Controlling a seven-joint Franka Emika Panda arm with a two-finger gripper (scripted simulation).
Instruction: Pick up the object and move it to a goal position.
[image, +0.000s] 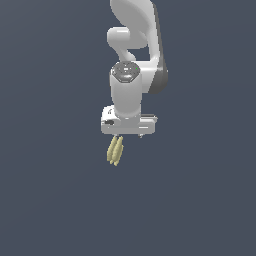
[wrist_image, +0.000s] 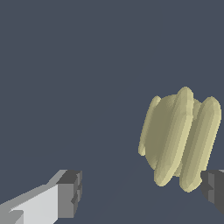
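The object (image: 115, 151) is a small pale yellow-green bunch of banana-like lobes. In the exterior view it sits just below the end of my white gripper bar that lies toward the exterior view's left. My gripper (image: 129, 135) is open and holds nothing. In the wrist view the object (wrist_image: 181, 140) lies off-centre between the jaws, close to one dark fingertip (wrist_image: 213, 190) and far from the other fingertip (wrist_image: 70, 192). My gripper (wrist_image: 142, 192) has a wide gap. I cannot tell whether the near fingertip touches the object.
A plain dark blue-grey surface (image: 50, 200) fills both views. The arm's white links (image: 132, 45) rise above the gripper in the exterior view. No other objects show.
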